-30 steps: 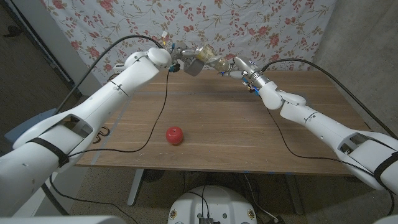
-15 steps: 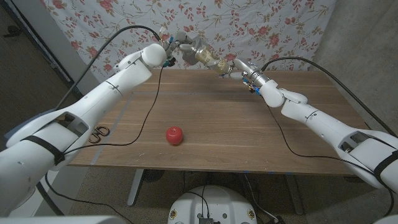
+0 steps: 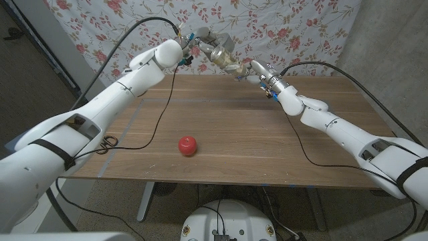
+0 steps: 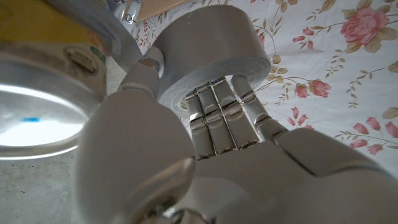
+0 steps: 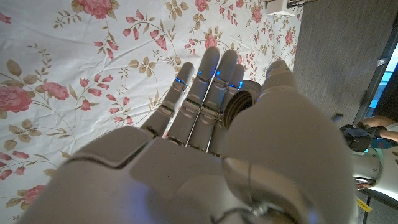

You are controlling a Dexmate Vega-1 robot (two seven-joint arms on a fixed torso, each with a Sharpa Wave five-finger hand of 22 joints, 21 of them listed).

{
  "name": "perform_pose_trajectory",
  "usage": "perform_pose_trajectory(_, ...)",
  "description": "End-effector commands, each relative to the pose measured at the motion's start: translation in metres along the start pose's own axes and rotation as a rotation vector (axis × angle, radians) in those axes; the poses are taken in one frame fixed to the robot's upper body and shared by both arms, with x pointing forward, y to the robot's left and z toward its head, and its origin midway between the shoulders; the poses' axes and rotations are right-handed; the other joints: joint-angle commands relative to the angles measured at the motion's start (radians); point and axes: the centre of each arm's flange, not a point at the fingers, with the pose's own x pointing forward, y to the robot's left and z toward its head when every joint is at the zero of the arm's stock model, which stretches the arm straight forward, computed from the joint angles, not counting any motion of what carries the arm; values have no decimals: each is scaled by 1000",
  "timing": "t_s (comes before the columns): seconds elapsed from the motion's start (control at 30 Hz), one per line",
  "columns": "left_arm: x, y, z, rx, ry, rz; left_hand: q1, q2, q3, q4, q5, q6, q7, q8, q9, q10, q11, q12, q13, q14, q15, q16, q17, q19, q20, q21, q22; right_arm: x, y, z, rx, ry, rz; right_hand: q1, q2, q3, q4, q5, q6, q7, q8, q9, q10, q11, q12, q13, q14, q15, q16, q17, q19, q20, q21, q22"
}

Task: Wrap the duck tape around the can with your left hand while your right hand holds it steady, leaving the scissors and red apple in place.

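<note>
At the upper centre of the head view, the left hand (image 3: 198,41) grips the grey duct tape roll (image 4: 208,46) beside the can (image 3: 231,63), which the right hand (image 3: 257,71) holds above the wooden table (image 3: 267,140). Wrapping seems underway; how far, I cannot tell. The red apple (image 3: 188,145) and scissors (image 3: 105,143) lie untouched at lower left. A floral curtain (image 3: 294,27) hangs behind.

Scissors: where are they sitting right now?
In the head view the scissors lie near the table's left edge, beside the robot's left forearm and well left of the red apple.
</note>
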Motion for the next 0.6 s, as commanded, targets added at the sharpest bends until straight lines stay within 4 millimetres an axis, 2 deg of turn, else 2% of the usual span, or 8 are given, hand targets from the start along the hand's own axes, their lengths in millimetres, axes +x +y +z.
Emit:
perform_pose_trajectory(0.03, 14, 2, 40, 59, -130, -10, 155, 138, -7, 12, -14, 138, -114, 0, -8, 100, -87, -11, -7, -8, -110, -7, -6, 4, -12, 14, 2, -2, -3, 2, -1, -30, -35, 118, 126, -7, 1, 9, 94, -96, -6, 1, 5, 0, -4, 2, 5, -96, -4, 2, -1, -121, 6, 1)
perform_pose_trajectory(0.13, 15, 4, 46, 69, -142, -10, 164, 134, -25, 14, -22, 158, -122, 2, -21, 105, -86, -21, -16, -9, -110, -12, -15, 4, -14, 18, 1, -3, -2, 0, 0, -27, -24, 119, 127, -9, 2, 10, 95, -96, -7, 0, 5, 1, -5, 1, 5, -96, -6, 1, -1, -120, 6, 1)
perform_pose_trajectory(0.17, 14, 4, 48, 78, -144, -7, 177, 130, -46, 18, -27, 187, -134, 5, -38, 118, -85, -30, -26, -7, -110, -18, -28, 1, -14, 22, -2, -3, -2, 0, 4, -27, -18, 119, 127, -9, 2, 10, 96, -95, -6, 0, 5, 2, -5, 1, 5, -96, -6, 1, -1, -121, 6, 1)
perform_pose_trajectory(0.2, 14, 6, 51, 82, -146, -11, 180, 129, -52, 19, -27, 195, -137, 6, -43, 121, -85, -33, -28, -5, -110, -19, -32, 0, -14, 22, -3, -3, -1, 0, -3, -29, -8, 119, 127, -10, 2, 11, 95, -95, -7, 1, 5, 2, -6, 1, 6, -96, -7, 1, -2, -120, 6, 1)
perform_pose_trajectory(0.23, 14, 7, 52, 76, -147, -19, 184, 128, -61, 22, -26, 198, -149, 3, -51, 127, -84, -34, -27, -3, -110, -20, -37, -8, -13, 20, -4, -3, -1, 0, 1, -28, 3, 120, 127, -10, 3, 12, 95, -97, -7, 1, 5, 1, -6, 1, 6, -96, -8, 0, -2, -120, 6, 1)
perform_pose_trajectory(0.37, 14, 12, 57, 51, -160, -35, 207, 134, -103, 36, -9, 186, -161, -15, -85, 132, -84, -44, -2, -14, -109, -23, -44, -39, 3, 14, -6, 2, 0, -2, 53, -14, 86, 121, 128, -12, 4, 13, 95, -96, -8, 1, 6, 2, -6, 1, 7, -97, -10, 0, -2, -119, 7, 1)
perform_pose_trajectory(0.43, 14, 14, 60, 38, -176, -35, 214, 140, -112, 41, -1, 188, -164, -15, -92, 127, -85, -50, 7, -25, -108, -25, -42, -43, 4, 13, -7, 6, 1, -1, 48, -12, 154, 122, 130, -13, 5, 15, 96, -95, -8, 1, 9, 5, -7, -1, 8, -97, -11, -1, -4, -118, 7, 1)
perform_pose_trajectory(0.6, 12, 16, 68, 35, -210, -17, 234, 162, -125, 45, 9, 207, -163, -2, -94, 112, -87, -65, 20, -29, -109, -22, -42, -45, -3, 14, -7, 7, 4, 1, 47, -12, 167, 123, 131, -15, 7, 16, 95, -90, -9, 1, 8, 6, -8, 0, 10, -96, -13, -2, -3, -116, 8, 1)
